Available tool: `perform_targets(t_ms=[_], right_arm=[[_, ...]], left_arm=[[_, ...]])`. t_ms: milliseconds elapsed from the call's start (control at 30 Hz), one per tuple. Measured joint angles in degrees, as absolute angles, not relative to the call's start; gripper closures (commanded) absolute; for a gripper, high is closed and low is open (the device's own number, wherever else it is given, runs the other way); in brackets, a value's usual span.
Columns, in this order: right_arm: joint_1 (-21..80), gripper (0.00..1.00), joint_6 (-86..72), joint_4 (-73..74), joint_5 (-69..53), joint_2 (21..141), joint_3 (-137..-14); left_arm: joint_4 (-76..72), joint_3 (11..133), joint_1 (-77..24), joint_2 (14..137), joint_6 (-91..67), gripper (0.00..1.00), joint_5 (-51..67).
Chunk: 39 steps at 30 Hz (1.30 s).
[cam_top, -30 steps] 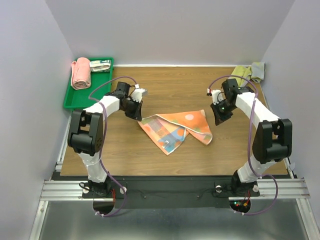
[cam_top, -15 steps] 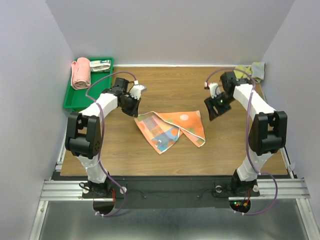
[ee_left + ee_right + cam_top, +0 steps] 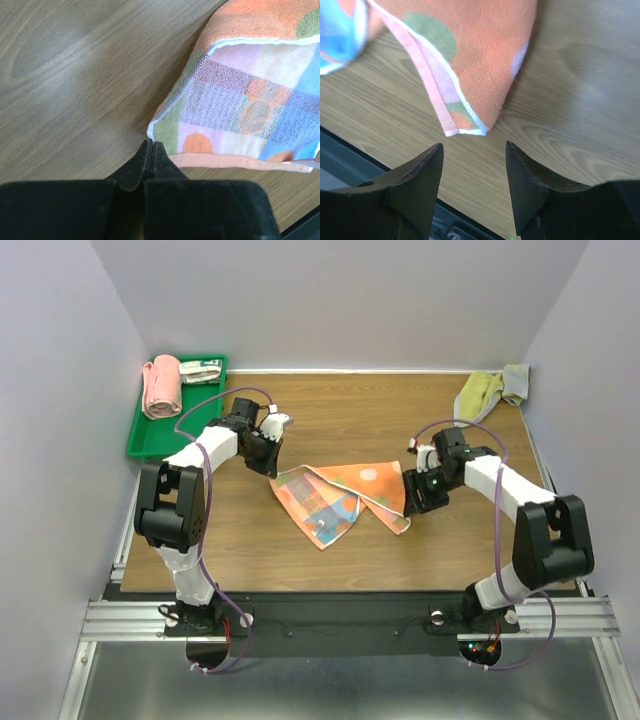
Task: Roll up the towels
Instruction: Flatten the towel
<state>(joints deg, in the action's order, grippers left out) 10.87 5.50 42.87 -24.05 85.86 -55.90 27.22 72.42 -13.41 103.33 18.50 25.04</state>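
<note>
An orange towel [image 3: 340,495] with coloured patches lies loosely folded in the middle of the wooden table; it also shows in the left wrist view [image 3: 240,95] and the right wrist view [image 3: 480,60]. My left gripper [image 3: 262,452] is shut, its tips [image 3: 150,145] pinching the towel's left corner. My right gripper [image 3: 415,490] stands open just off the towel's right corner, with bare wood between its fingers [image 3: 474,150].
A green tray [image 3: 140,435] at the back left holds a rolled pink towel [image 3: 161,386] and a folded white-green cloth [image 3: 200,371]. Yellow-green and grey cloths [image 3: 490,388] lie at the back right corner. The table's near edge shows below the right gripper.
The right gripper opened, pulled back, then came down beside the towel's right corner. The towel shifted left and its right flap lies narrower. The left gripper moved slightly back-left.
</note>
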Motion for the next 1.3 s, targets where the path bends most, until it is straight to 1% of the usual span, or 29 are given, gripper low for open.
perform_targets(t_ms=[100, 233, 300, 367, 433, 467, 600, 733, 800, 1000, 1133, 1300], right_arm=[[12.16, 0.42, 4.16, 40.86, -24.05, 90.48, -53.45], [12.91, 0.48, 2.15, 39.51, -24.64, 93.19, -53.21], [13.26, 0.57, 1.48, 39.33, -24.58, 93.76, -53.6], [13.56, 0.72, 0.47, 38.98, -24.36, 94.8, -54.39], [13.67, 0.88, -0.95, 38.33, -23.77, 96.38, -55.42], [13.67, 0.99, -1.08, 38.33, -23.57, 97.21, -56.14], [13.87, 0.99, -2.17, 38.04, -21.37, 98.98, -58.24], [13.82, 0.99, -0.1, 38.28, -16.75, 97.1, -59.55], [12.91, 0.99, 2.85, 39.7, -13.72, 94.63, -62.52], [9.87, 0.99, 14.74, 40.01, -4.1, 87.48, -76.62], [9.89, 0.99, 22.33, 40.05, -0.32, 83.55, -81.38], [10.22, 1.0, 31.77, 44.16, 0.36, 78.78, -82.56]], left_arm=[[27.27, 72.42, -13.41, 103.33, 18.48, 1.0, 25.02], [27.31, 72.42, -13.41, 103.33, 18.48, 1.0, 24.93], [27.27, 72.42, -13.41, 103.33, 18.31, 1.0, 24.93], [27.22, 72.42, -13.41, 103.33, 18.09, 1.0, 24.95], [27.0, 72.42, -13.41, 103.33, 17.78, 1.0, 25.02], [26.92, 72.42, -13.41, 103.33, 17.65, 1.0, 25.04], [26.61, 72.42, -13.41, 103.33, 17.43, 1.0, 24.93], [27.2, 73.69, -13.1, 103.33, 17.45, 1.0, 24.45], [28.29, 75.85, -12.93, 103.33, 17.5, 1.0, 23.99], [30.24, 86.08, -12.25, 101.97, 18.9, 1.0, 22.06], [31.83, 89.82, -12.4, 97.34, 21.04, 1.0, 21.15], [35.31, 89.49, -12.73, 88.9, 24.71, 1.0, 22.02]])
